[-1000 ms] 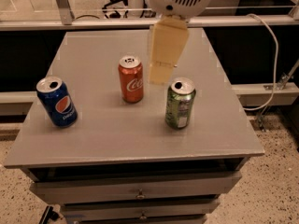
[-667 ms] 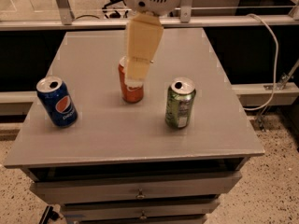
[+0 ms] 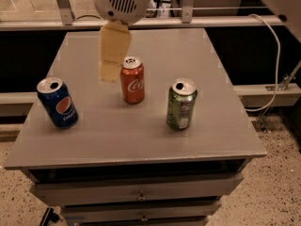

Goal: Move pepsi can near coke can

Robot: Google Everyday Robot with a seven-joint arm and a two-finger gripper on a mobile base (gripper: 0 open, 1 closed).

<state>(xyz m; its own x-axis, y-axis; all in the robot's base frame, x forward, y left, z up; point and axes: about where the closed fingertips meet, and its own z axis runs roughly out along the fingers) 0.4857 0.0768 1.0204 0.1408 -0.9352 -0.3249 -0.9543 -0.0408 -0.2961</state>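
The pepsi can (image 3: 57, 102), dark blue with a round logo, stands upright near the left edge of the grey table (image 3: 141, 140). The coke can (image 3: 132, 80), red-orange with white script, stands upright near the table's middle, well to the right of the pepsi can. My gripper (image 3: 111, 69) hangs above the table just left of the coke can's top, up and to the right of the pepsi can. It holds nothing that I can see.
A green can (image 3: 181, 104) stands upright to the right of the coke can. The table has drawers (image 3: 141, 194) in its front. A metal rail (image 3: 211, 21) runs behind it and a white cable (image 3: 273, 55) hangs at the right.
My gripper has moved left, from right of the coke can, across it, to its left side. The three cans have not moved.
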